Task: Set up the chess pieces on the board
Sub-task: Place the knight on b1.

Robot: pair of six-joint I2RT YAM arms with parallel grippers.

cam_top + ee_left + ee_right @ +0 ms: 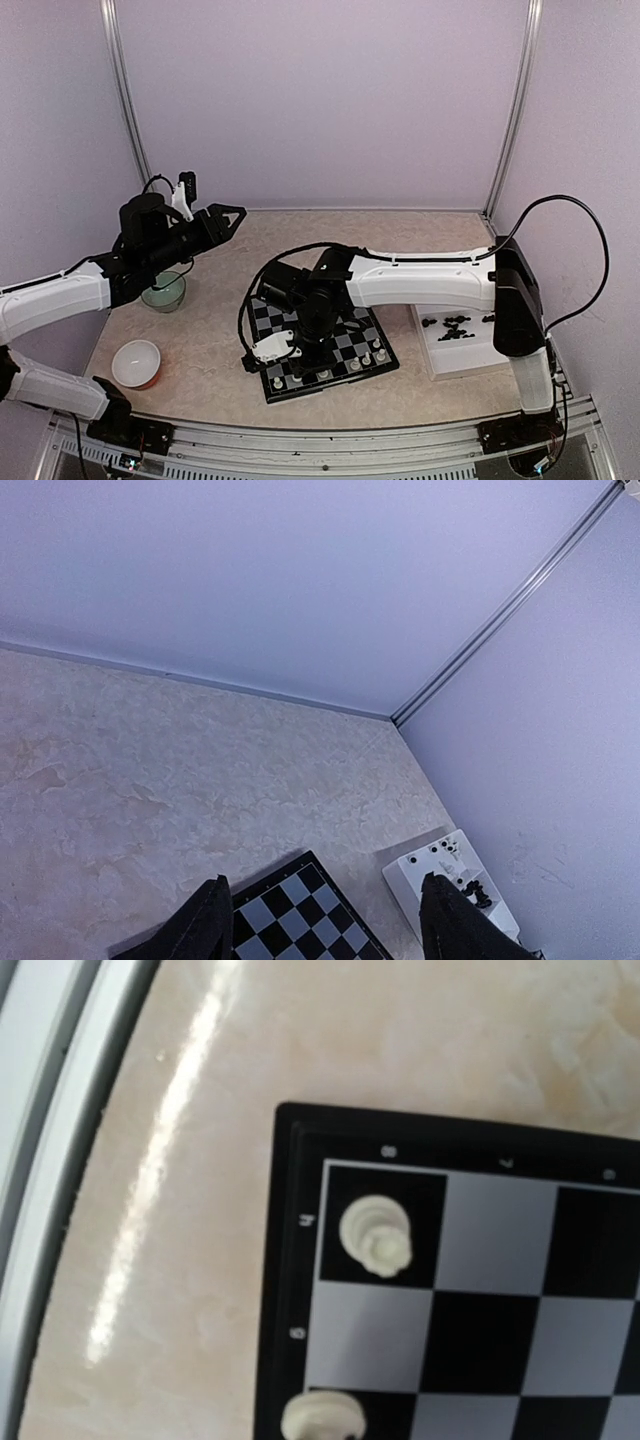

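- Cream-white chess pieces [377,1235] stand directly below the right gripper [300,346]. Its wrist view shows two: one centred on the black corner square of the board [285,1290], and a second further along the same edge, cut off by the frame.
- Judgement: upright pieces along the edge row match a starting-rank layout, so this side of the board is being filled first.
- Top view: at least five pale pieces line the board's near edge around the right gripper. They are too small for an exact count.
- Right gripper: almost closed, poised over the near-left corner of the board. Its fingers are outside its own camera view, so whether a piece is pinched between them cannot be told.
- Black pieces [455,325] lie loose in the white tray [470,362], well to the outer side of the right gripper and off the board. They are clustered too tightly to count. Judgement: the tray serves as the supply point, and these pieces are not yet placed.
- Left gripper [325,880]: jaws well apart, with nothing between the fingers [205,925]. It is raised above the table [220,340], with the board's far corner and the tray ahead of and below it.
- Judgement: the raised left arm leaves the board free for the right arm.
- Bowls: two, both beneath the left arm, namely one green glass bowl [163,292] and one white bowl [137,352].
- Boards: one. Trays: one.
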